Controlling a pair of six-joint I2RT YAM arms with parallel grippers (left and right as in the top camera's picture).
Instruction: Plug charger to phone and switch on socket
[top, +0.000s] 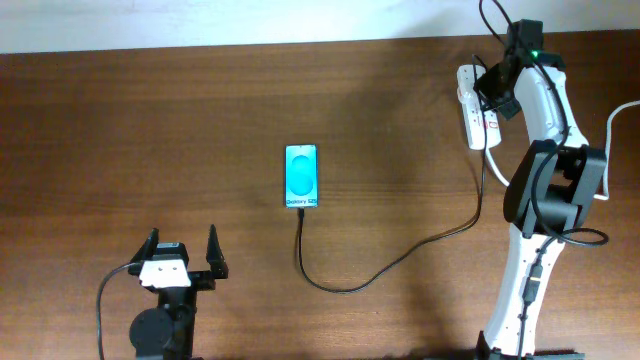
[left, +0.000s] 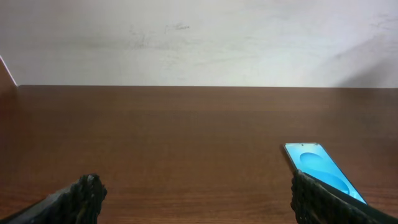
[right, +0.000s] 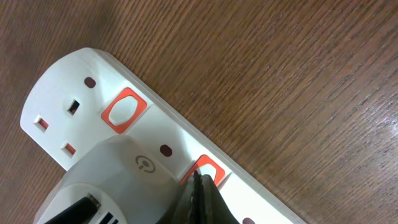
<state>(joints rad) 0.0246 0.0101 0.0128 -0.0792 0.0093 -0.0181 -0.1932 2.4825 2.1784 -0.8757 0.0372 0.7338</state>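
Note:
The phone lies flat in the middle of the table, cyan screen up; it also shows in the left wrist view. The charger cable runs from the phone's near end in a loop to the right, toward the socket. The white socket strip lies at the far right. In the right wrist view my right gripper is shut, its tips resting on an orange-framed switch of the socket, beside a white adapter plugged in. My left gripper is open and empty, near the front left.
A second orange-framed switch and an unused outlet sit at the socket's end. A thick white cord leaves at the far right edge. The right arm's base stands front right. A pale wall backs the table.

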